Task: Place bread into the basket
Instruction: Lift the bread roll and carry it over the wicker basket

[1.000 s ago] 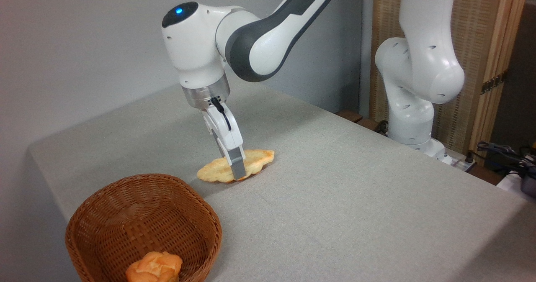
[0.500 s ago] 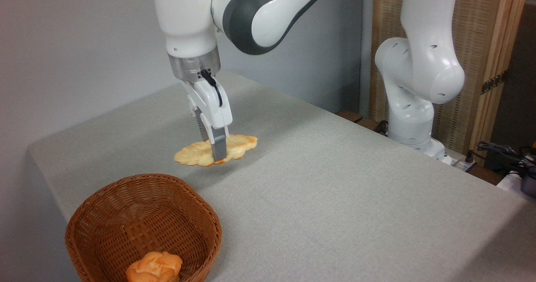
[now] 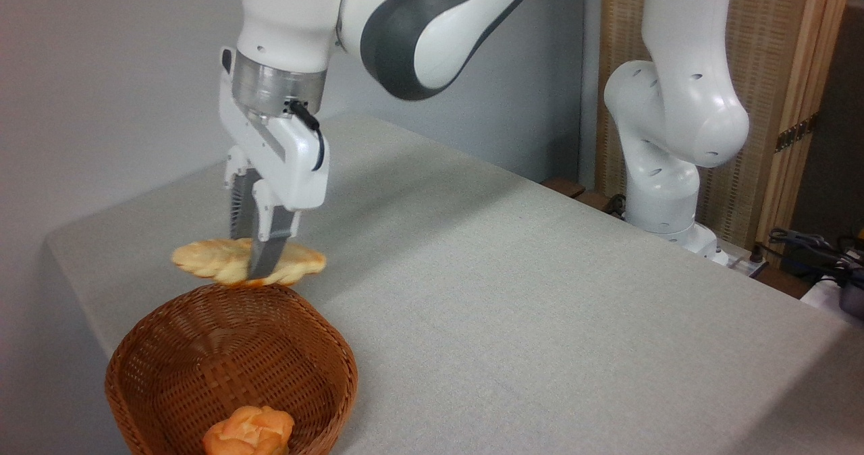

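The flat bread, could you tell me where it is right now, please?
The bread is in the hand, off the table at picture left, beside the basket's far rim.

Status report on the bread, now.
Gripper shut on bread, airborne. Bread at basket's far rim, not yet inside. Bun sits in basket's near end.

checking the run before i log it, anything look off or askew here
Nothing stands out. The gripper holds the bread level above the far rim of the basket, which sits upright with a small bun inside.
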